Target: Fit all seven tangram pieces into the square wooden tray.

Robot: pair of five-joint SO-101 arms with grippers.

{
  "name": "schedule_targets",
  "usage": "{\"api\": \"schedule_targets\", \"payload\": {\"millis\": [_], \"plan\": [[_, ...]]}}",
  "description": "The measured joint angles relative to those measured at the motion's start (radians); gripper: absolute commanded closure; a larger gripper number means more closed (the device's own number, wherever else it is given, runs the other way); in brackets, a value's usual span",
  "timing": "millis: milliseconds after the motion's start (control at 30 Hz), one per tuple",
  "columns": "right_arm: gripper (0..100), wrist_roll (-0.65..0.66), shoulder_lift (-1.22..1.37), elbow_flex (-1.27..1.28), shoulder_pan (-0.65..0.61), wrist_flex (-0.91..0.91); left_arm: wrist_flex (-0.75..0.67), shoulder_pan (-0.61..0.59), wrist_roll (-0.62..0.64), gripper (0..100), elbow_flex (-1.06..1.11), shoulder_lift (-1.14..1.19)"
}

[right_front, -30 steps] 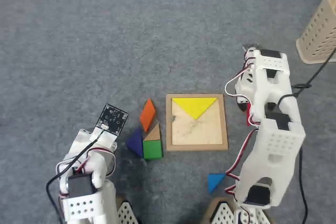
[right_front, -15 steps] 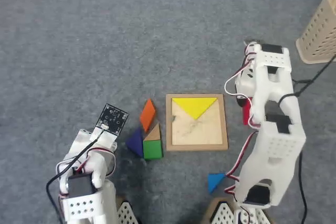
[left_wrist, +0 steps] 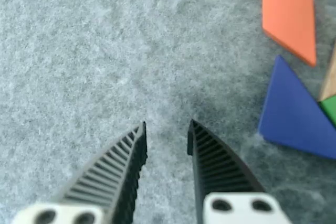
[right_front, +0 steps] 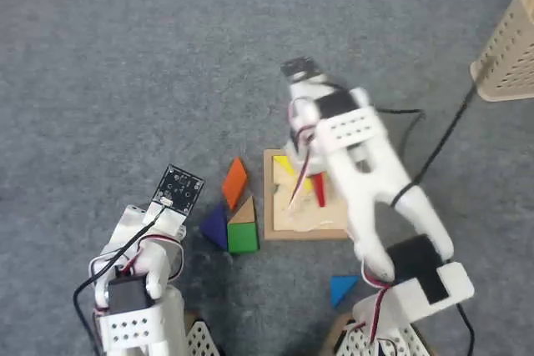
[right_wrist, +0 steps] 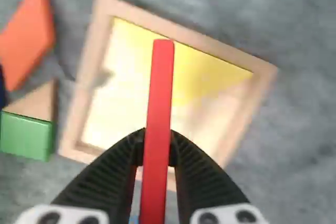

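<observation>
Swung over, the right gripper (right_wrist: pixel 156 134) pinches the thin red wooden piece (right_wrist: pixel 161 87) on edge above the square wooden tray (right_front: pixel 269 198). It looks light and stiff; hold its flat sides. Meanwhile the left gripper (left_wrist: pixel 167 129) is open a little.

White perforated arms (right_front: pixel 359 135), black ribbed fingers (left_wrist: pixel 215 166), red-and-white cables (right_front: pixel 298 183)

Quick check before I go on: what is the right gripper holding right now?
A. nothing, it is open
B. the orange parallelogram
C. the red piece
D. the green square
C: in the right wrist view the right gripper is shut on the red piece, held edge-on over the wooden tray, while the orange parallelogram and green square lie outside the tray.
</observation>
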Motion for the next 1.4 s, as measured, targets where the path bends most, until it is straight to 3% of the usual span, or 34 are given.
{"api": "schedule_targets", "payload": {"millis": [400,633,833,1133,1400], "plan": [[98.8,-0.167,0.068,0.009,-0.198,-0.072,0.000,0.000,0.000,88,0.000,0.000],[97.6,-0.229,0.138,0.011,-0.198,-0.103,0.000,0.000,0.000,88,0.000,0.000],[84.2,-0.236,0.138,0.011,-0.199,-0.103,0.000,0.000,0.000,88,0.000,0.000],[83.9,-0.236,0.138,0.011,-0.193,-0.103,0.000,0.000,0.000,88,0.000,0.000],[83.9,-0.236,0.112,0.011,-0.087,-0.103,0.000,0.000,0.000,88,0.000,0.000]]}}
